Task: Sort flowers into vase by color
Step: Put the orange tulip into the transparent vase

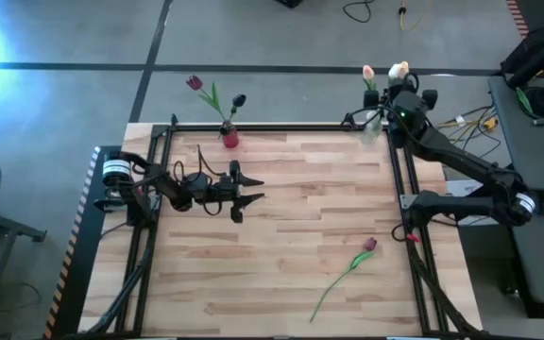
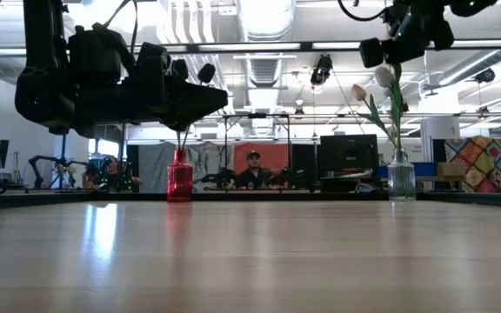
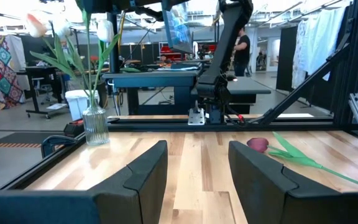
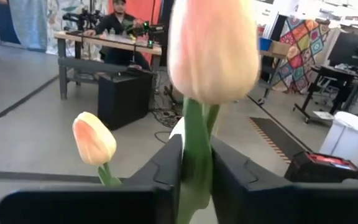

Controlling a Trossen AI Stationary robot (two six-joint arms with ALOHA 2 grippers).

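Right jaws (image 4: pixel 196 171) pinch a peach tulip (image 4: pixel 213 50) over the clear vase (image 1: pixel 373 127); left jaws (image 3: pixel 197 174) spread.

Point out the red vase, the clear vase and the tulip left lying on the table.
red vase (image 1: pixel 229 139), high view, on its body.
clear vase (image 2: pixel 401 176), low view, on its glass body.
tulip on the table (image 1: pixel 369 245), high view, on its dark red head.
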